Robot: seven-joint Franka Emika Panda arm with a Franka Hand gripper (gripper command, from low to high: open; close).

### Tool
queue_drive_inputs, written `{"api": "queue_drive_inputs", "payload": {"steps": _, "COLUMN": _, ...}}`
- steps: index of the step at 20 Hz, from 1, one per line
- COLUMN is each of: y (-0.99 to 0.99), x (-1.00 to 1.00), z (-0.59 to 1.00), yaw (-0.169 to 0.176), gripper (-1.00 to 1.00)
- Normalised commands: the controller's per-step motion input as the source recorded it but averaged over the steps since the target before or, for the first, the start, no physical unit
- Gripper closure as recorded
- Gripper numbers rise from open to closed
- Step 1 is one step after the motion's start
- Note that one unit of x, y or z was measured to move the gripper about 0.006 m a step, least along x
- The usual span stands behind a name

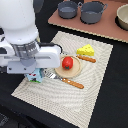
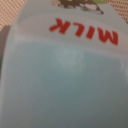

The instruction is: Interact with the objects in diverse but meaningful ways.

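Observation:
The white-blue milk carton (image 1: 35, 77) stands at the near-left edge of the striped placemat (image 1: 75, 100). My gripper (image 1: 32, 71) holds it, and its fingers are hidden by the hand. In the wrist view the carton (image 2: 65, 75) fills the picture, very close, with red "MILK" lettering. The red tomato (image 1: 67, 62) sits on a round wooden plate (image 1: 73, 71) mid-mat. The holed yellow cheese wedge (image 1: 86, 50) lies beyond it. Two grey pots (image 1: 67, 8) (image 1: 93, 11) stand on a brown board at the back.
An orange-handled utensil (image 1: 86, 58) lies by the cheese, and another (image 1: 73, 83) lies in front of the plate. A round vessel (image 1: 122, 17) is cut off at the exterior view's right edge. The table is dark around the mat.

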Motion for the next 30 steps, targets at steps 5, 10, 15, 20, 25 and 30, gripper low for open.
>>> {"api": "queue_drive_inputs", "payload": {"steps": 5, "y": -0.26, "x": 0.23, "z": 0.0, "yaw": 0.008, "gripper": -1.0}}
{"api": "queue_drive_inputs", "payload": {"steps": 10, "y": -0.31, "x": 0.23, "z": 0.02, "yaw": 0.0, "gripper": -1.0}}
{"api": "queue_drive_inputs", "payload": {"steps": 15, "y": -0.36, "x": 0.23, "z": 0.27, "yaw": 0.0, "gripper": -1.0}}
{"api": "queue_drive_inputs", "payload": {"steps": 20, "y": -0.05, "x": 0.31, "z": 0.8, "yaw": 0.008, "gripper": -1.0}}
{"api": "queue_drive_inputs", "payload": {"steps": 25, "y": 0.32, "x": 0.54, "z": 1.0, "yaw": 0.029, "gripper": -1.0}}
{"api": "queue_drive_inputs", "payload": {"steps": 30, "y": 0.53, "x": 0.76, "z": 0.69, "yaw": 0.008, "gripper": -1.0}}
